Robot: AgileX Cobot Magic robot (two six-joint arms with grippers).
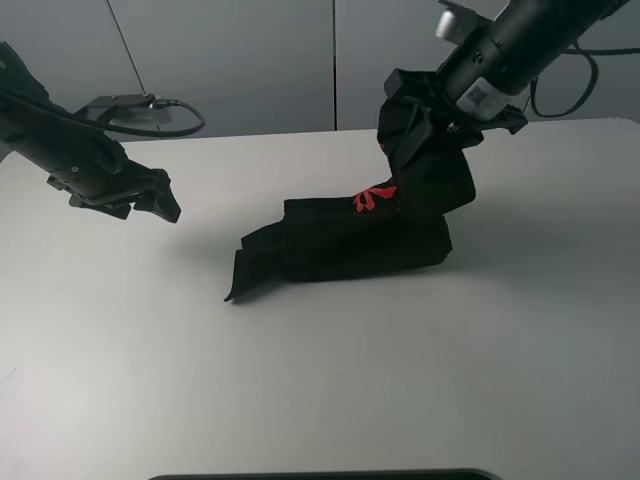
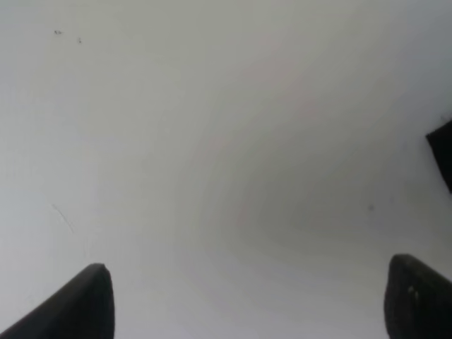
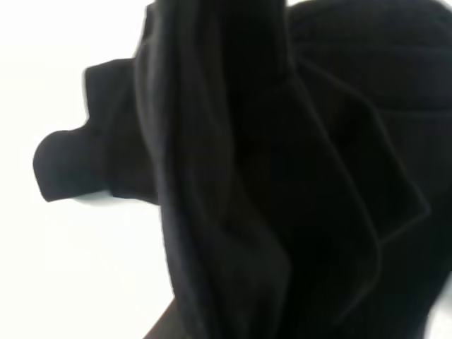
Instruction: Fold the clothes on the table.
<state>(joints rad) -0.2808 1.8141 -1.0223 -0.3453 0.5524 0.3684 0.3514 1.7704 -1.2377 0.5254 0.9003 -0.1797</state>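
Observation:
The black T-shirt (image 1: 350, 240) lies partly folded in a long bundle in the middle of the white table (image 1: 300, 380), with a bit of red print (image 1: 373, 196) showing. Its right end is lifted off the table by my right gripper (image 1: 425, 118), which is shut on the cloth. In the right wrist view the hanging cloth (image 3: 282, 176) fills the picture and hides the fingers. My left gripper (image 1: 160, 200) is open and empty above bare table, left of the shirt. In the left wrist view its fingertips (image 2: 85, 304) stand wide apart, with a shirt corner (image 2: 443, 152) at the frame's edge.
A grey cable loop and a small device (image 1: 150, 108) are on my left arm. A black cable (image 1: 560, 95) hangs behind the right arm. A dark object's edge (image 1: 320, 474) shows at the table's front. A grey wall stands behind.

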